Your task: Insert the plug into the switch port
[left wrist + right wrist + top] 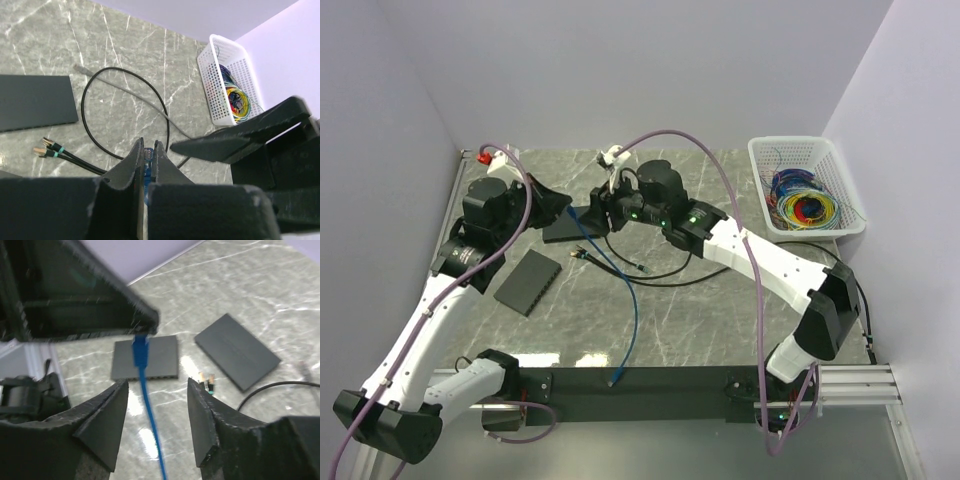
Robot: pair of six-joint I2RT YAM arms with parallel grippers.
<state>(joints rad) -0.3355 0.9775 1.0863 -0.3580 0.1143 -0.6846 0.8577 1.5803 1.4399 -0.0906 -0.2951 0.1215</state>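
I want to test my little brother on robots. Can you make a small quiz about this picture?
1. True or false: the left gripper is shut on the end of the blue cable.
2. Where do the coloured wires lie?
A. in the white basket
B. on top of a black box
C. between the fingers of a gripper
3. Is the right gripper open or shut?

Key: 1 true. 2 A. 3 open; the blue cable hangs between its fingers, which do not squeeze it.
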